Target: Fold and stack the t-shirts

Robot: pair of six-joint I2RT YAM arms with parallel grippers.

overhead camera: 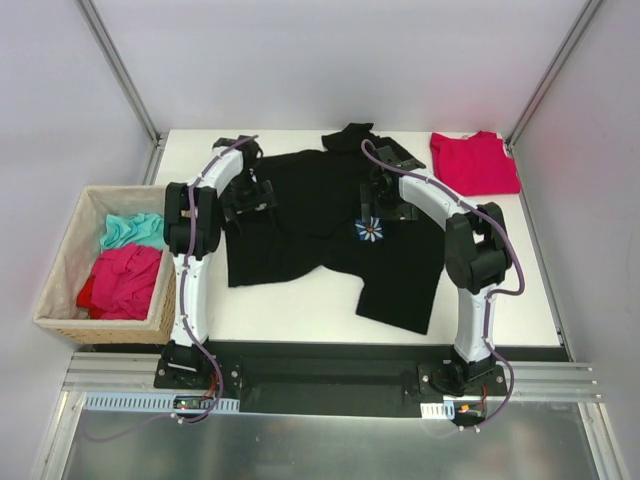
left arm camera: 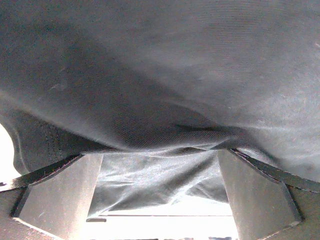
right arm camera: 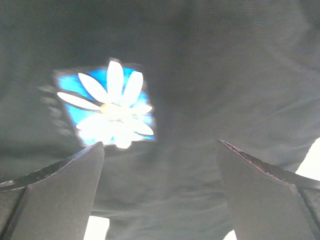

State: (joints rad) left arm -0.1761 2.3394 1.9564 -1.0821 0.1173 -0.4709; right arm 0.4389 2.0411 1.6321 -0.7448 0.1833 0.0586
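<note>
Black shirt (overhead camera: 320, 235), limp and light, lies crumpled on the counter (overhead camera: 290, 305), red shirt (overhead camera: 473, 163) at the far right; left gripper (overhead camera: 252, 195) and right gripper (overhead camera: 385, 205) hang wide open, empty, over it, likely best pinched at a hem edge.

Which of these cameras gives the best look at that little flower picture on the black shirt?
The right wrist view: the flower emblem sits close up, white petals on a blue square. The top view shows it as a tiny pale spot on the black t-shirt. The left wrist view shows only black cloth.
</note>
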